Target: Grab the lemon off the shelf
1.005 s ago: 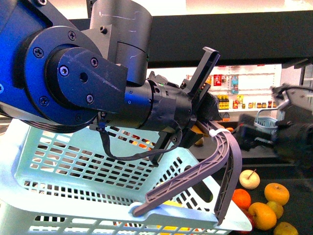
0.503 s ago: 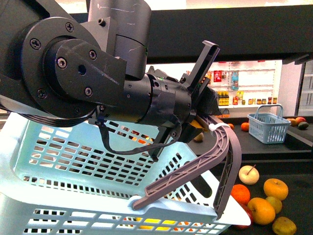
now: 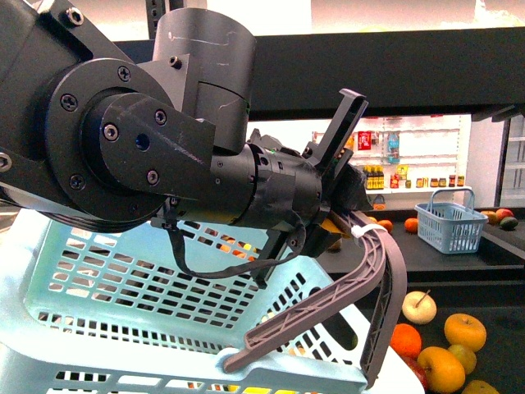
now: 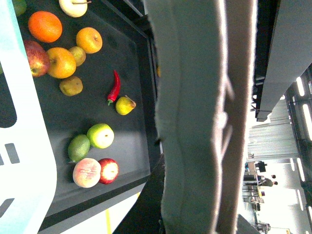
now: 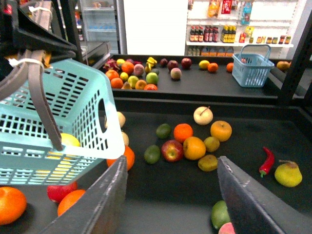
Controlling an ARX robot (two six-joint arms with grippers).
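A bright yellow fruit that looks like the lemon [image 5: 68, 140] lies low inside the tilted light-blue basket [image 5: 73, 97], partly hidden by its rim. My left gripper [image 3: 353, 215] is shut on the grey basket handle [image 3: 365, 287] and holds the basket [image 3: 148, 295] above the black shelf tray [image 5: 170, 200]. In the left wrist view the handle [image 4: 195, 122] fills the middle. My right gripper [image 5: 170, 165] is open and empty, hanging over the tray's front, well apart from the basket.
Loose fruit lies on the tray: red apple [image 5: 171, 150], oranges [image 5: 194, 147], yellow apple [image 5: 221, 130], a stemmed yellow pear-shaped fruit [image 5: 287, 174], red chilli [image 5: 266, 161]. More fruit sits under the basket. A small blue basket [image 5: 253, 66] stands on the rear tray.
My right gripper, blurred at the right of the front view a second ago, has left that view. The left arm and basket shifted slightly downward.
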